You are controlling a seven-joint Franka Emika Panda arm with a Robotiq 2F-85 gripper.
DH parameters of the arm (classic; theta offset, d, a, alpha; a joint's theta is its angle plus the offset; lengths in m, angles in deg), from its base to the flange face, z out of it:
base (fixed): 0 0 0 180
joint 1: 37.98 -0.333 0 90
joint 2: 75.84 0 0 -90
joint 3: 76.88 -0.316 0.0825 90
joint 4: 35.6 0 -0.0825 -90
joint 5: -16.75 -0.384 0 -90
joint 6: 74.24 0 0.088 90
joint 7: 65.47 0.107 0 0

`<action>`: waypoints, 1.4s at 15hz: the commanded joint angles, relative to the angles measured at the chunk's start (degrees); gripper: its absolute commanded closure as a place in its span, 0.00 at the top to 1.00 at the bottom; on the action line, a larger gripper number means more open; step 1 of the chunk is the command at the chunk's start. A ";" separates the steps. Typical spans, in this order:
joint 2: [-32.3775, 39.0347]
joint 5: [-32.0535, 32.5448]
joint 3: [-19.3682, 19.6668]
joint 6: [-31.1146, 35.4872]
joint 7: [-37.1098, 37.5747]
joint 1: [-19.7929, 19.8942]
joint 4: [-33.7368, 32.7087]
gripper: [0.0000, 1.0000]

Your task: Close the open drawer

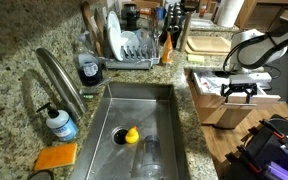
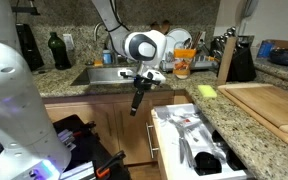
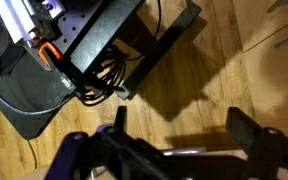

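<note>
1. Light tan wood forms the sides of the drawer, which is seen pulled out below the granite countertop, to the right of the steel sink in both exterior views.
2. Pale flat utensils are laid on its whitish inside.
3. The gripper is hung pointing down just beside the drawer's near end; contact cannot be told.
4. In the wrist view, the gripper's fingers are spread wide apart over the wooden floor, with nothing held.
5. A soap bottle is stood left of the sink; its label is too small to be read.
</note>
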 commanded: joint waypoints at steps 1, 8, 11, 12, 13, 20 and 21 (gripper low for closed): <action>0.46 2.08 0.94 3.38 3.48 0.90 1.07 1.00; 2.64 1.92 1.79 3.06 12.71 0.96 -1.18 1.00; 4.88 1.50 3.01 4.93 19.45 1.53 -1.70 1.00; 5.54 0.84 3.44 5.09 20.93 1.70 -1.67 1.00; 6.05 1.45 4.09 5.84 23.18 1.65 -1.46 1.00; 5.57 1.25 4.16 5.54 23.69 1.23 -0.85 1.00; 7.08 2.41 4.93 6.10 26.21 1.08 -1.69 1.00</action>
